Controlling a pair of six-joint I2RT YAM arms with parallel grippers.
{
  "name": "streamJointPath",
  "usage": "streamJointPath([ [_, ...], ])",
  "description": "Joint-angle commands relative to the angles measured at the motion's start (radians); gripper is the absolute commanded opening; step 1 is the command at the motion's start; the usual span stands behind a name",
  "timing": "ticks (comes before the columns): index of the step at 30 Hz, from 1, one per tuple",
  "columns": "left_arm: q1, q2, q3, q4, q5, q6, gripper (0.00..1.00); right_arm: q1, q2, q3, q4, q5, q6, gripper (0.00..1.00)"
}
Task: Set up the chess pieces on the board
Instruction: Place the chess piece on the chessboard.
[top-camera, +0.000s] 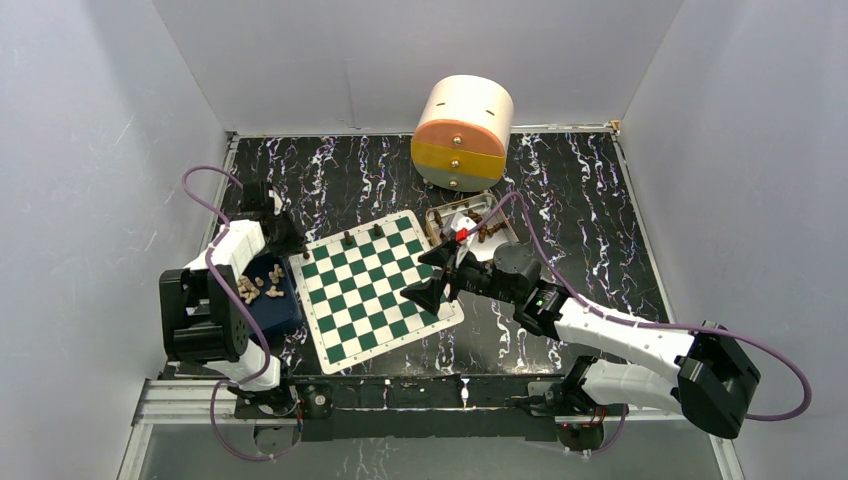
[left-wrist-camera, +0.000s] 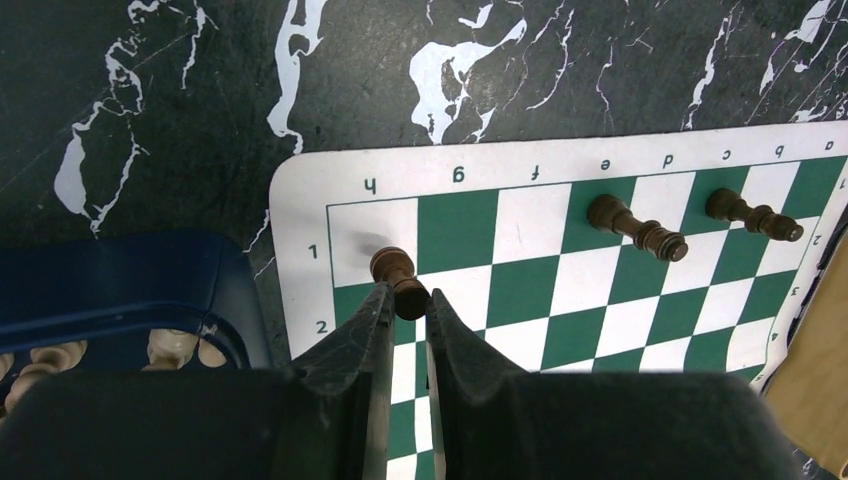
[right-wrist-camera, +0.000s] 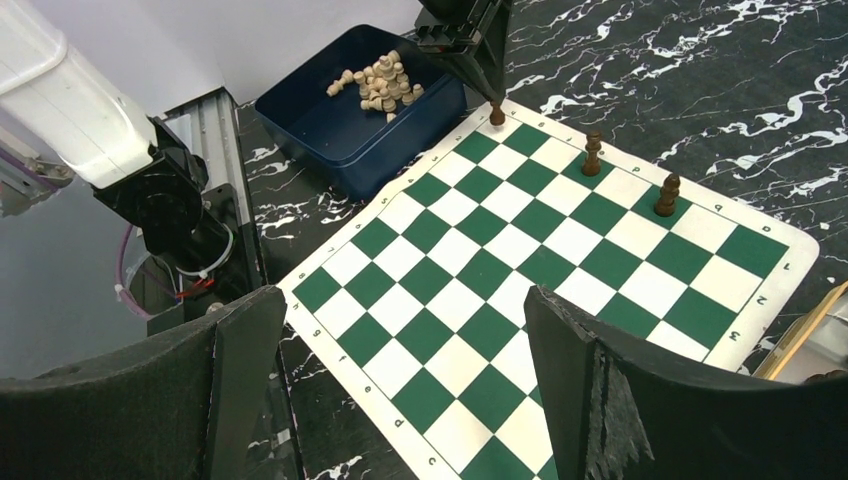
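The green-and-white board lies at the table's middle, tilted. Two dark chess pieces stand on its far row, also seen in the left wrist view. My left gripper is shut on a third dark piece, whose base is at the board's h1 corner square. The right wrist view shows that piece under the left fingers. My right gripper is wide open and empty above the board's right side.
A blue bin of light-coloured pieces sits left of the board. A tan tray with more dark pieces lies at the board's far right corner. A round drawer unit stands at the back wall.
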Motion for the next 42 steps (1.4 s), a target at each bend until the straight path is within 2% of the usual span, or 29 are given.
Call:
streamJointPath([
  [1,0.008,0.006,0.007,0.021,0.041,0.018,0.0,0.003,0.005,0.03,0.046,0.001,0.02,0.99],
  [21,0.014,0.048,0.007,0.03,0.0,0.026,0.0,0.003,0.005,0.038,0.028,-0.007,0.004,0.99],
  [27,0.016,0.046,0.011,0.025,-0.005,0.029,0.13,0.004,0.011,0.042,0.027,0.001,-0.002,0.99],
  [33,0.015,0.019,0.023,0.013,-0.001,0.03,0.22,0.003,0.023,0.043,0.024,-0.011,0.009,0.99],
  [36,0.016,-0.003,0.035,0.0,-0.002,0.029,0.3,0.003,0.028,0.047,0.015,-0.008,0.02,0.99],
  [42,0.015,-0.06,0.059,-0.027,-0.002,0.011,0.37,0.003,0.061,0.089,-0.082,0.089,0.102,0.99],
])
